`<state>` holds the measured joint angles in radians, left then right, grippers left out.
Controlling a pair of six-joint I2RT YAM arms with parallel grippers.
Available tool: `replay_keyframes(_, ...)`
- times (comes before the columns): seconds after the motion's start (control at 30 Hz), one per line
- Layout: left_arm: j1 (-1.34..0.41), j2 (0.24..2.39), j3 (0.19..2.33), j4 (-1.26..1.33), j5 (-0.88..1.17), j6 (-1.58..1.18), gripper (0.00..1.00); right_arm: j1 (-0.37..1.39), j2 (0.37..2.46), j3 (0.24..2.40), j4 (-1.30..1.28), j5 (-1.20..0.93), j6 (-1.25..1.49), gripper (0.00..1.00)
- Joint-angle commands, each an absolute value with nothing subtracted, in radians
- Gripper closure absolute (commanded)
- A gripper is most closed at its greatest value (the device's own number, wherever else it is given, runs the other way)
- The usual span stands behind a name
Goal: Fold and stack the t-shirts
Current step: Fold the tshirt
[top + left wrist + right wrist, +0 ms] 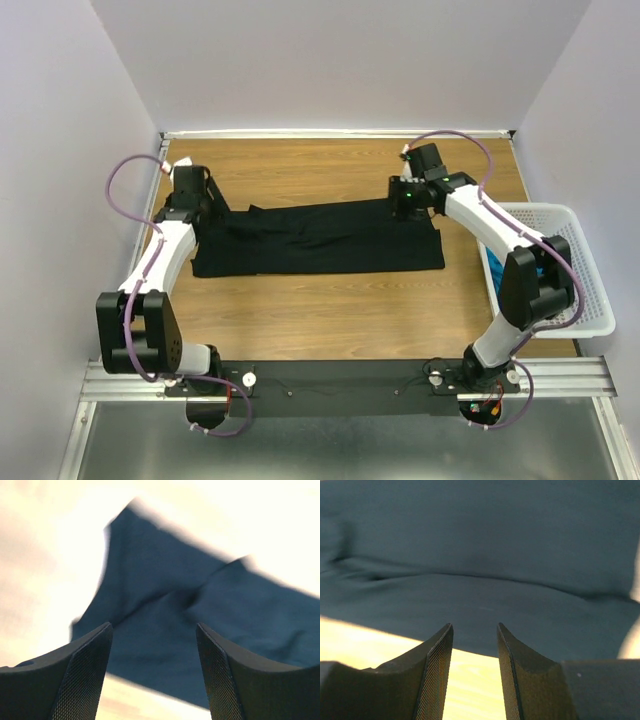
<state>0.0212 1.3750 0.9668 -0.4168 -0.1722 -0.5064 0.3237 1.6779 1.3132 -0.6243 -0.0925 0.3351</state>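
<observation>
Top view: the black t-shirt (320,240) lies flat on the desk (330,310) as a long band running left to right, toward the far half. It looks folded once lengthwise, with its left end bunched and ragged. The left claw (192,192) sits over that far-left end, and the right claw (402,200) over the far-right corner. At the right edge stands the white basket (560,270), with a strip of the teal-blue t-shirt (489,268) showing inside its left wall. The fold of the black shirt appears to be the step in hand. The next move probably calls for tidying the left end and then bringing one end across the other.

Left wrist view: the left claw (153,630) stands wide open with nothing between its fingers. The dark cloth lies just beyond and below them, creased, and the view is blurred.

Right wrist view: the right claw (474,626) is partly open and empty, with bare desk showing in the gap. The shirt's near edge runs just beyond the fingertips, not between them.
</observation>
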Motion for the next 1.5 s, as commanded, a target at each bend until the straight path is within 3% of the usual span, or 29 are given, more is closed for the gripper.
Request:
replay_keyframes(0.0,-0.038,1.475,1.061,-0.276,-0.036,-0.362,0.25,0.403,1.755,1.370,-0.531,-0.265,0.307,0.52)
replay_keyframes(0.27,-0.109,1.742,1.244,-0.215,0.115,-0.366,0.34,0.469,1.792,1.367,-0.494,-0.365,0.293,0.52)
replay_keyframes(0.53,-0.109,1.931,1.370,-0.273,0.054,-0.409,0.37,0.476,1.759,1.309,-0.489,-0.356,0.293,0.51)
replay_keyframes(1.03,-0.127,1.974,1.453,-0.455,-0.181,-0.595,0.43,0.476,1.756,1.285,-0.488,-0.331,0.282,0.51)
replay_keyframes(1.47,-0.140,1.985,1.445,-0.399,-0.124,-0.534,0.47,0.477,1.763,1.270,-0.485,-0.322,0.276,0.51)
